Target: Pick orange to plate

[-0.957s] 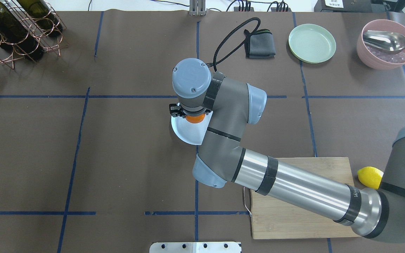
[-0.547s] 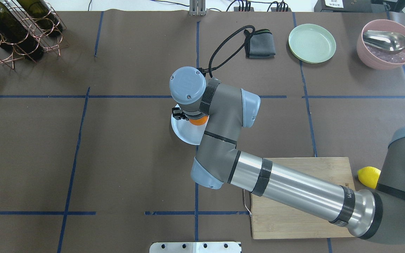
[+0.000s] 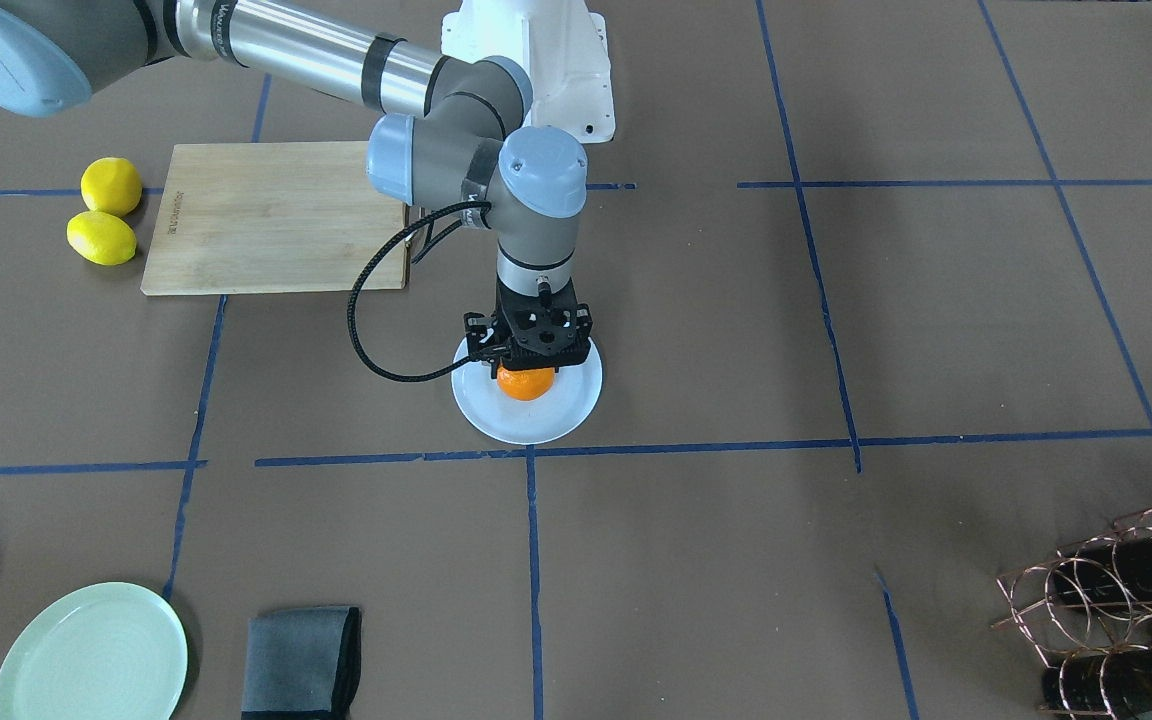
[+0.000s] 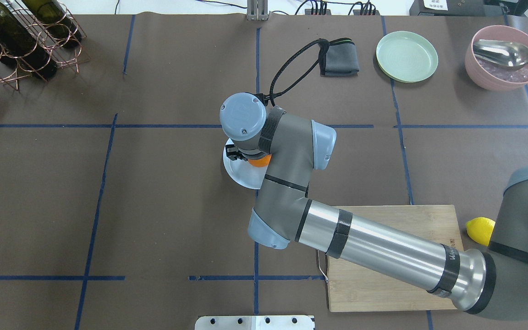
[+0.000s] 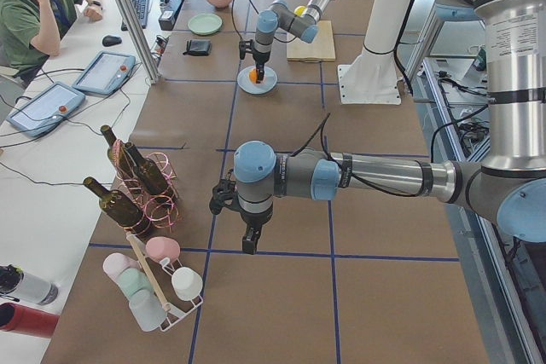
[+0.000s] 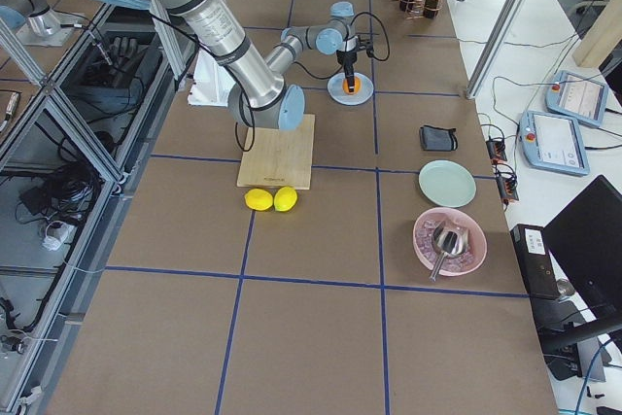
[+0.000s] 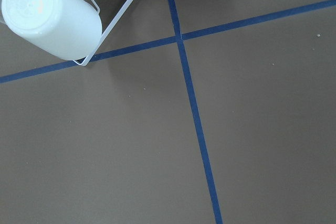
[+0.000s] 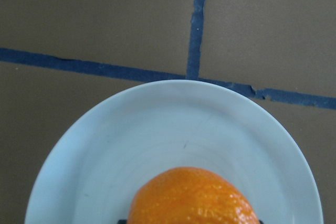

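The orange (image 3: 525, 384) sits low over the middle of the pale bluish-white plate (image 3: 548, 420), near a blue tape crossing. My right gripper (image 3: 526, 372) points straight down on it, its black fingers on either side of the fruit, shut on the orange. In the right wrist view the orange (image 8: 194, 198) fills the bottom edge, with the plate (image 8: 105, 140) close beneath. From overhead, the wrist hides most of the orange (image 4: 260, 160) and part of the plate (image 4: 238, 173). My left gripper (image 5: 247, 243) hangs over bare table far off; I cannot tell whether it is open or shut.
A wooden cutting board (image 3: 276, 215) lies toward the robot's base, two lemons (image 3: 111, 186) beside it. A pale green plate (image 4: 407, 56), grey cloth (image 4: 339, 59), pink bowl with spoon (image 4: 504, 57) and bottle rack (image 4: 21, 36) line the far edge. A cup rack (image 5: 158, 287) stands near the left arm.
The right arm's wrist has sunk and drifted a little over the plate, carrying the orange down with it. The plate has not moved.
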`<move>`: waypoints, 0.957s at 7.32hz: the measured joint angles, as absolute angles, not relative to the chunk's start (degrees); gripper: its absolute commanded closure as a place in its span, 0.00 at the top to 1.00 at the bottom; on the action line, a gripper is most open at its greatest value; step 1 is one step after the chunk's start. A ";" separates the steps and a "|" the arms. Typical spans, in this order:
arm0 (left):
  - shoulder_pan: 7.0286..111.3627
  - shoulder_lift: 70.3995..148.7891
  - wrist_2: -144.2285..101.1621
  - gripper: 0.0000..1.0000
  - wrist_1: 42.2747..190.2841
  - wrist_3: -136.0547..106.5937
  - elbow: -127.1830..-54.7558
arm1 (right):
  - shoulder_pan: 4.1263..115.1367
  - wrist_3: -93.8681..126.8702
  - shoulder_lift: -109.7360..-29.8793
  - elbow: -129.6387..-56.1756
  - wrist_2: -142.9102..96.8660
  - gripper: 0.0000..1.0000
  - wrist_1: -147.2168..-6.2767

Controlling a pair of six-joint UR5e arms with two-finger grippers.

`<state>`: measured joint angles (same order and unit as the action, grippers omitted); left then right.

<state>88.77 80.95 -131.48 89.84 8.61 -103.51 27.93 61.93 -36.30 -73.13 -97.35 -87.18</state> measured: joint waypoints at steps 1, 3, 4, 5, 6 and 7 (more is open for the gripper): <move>88.77 80.95 -131.48 1.00 89.86 8.61 -103.45 | 27.84 61.93 -36.20 -73.13 -97.36 1.00 -87.17; 88.77 80.95 -131.48 1.00 89.83 8.61 -103.44 | 27.89 61.80 -35.97 -73.61 -97.40 1.00 -87.13; 88.76 80.96 -131.48 1.00 89.84 8.61 -103.37 | 28.74 61.44 -35.97 -74.79 -97.82 1.00 -87.25; 88.72 81.00 -131.48 1.00 89.86 8.61 -103.35 | 31.06 60.21 -36.13 -76.60 -99.73 1.00 -87.54; 88.70 81.02 -131.49 1.00 89.85 8.61 -103.45 | 34.42 57.56 -36.47 -78.66 -103.14 1.00 -88.80; 88.69 81.09 -131.50 1.00 89.85 8.68 -103.66 | 38.51 52.94 -37.47 -81.88 -107.04 1.00 -92.02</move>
<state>88.69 81.09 -131.50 89.85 8.68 -103.66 38.51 52.94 -37.47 -81.88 -107.04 -92.02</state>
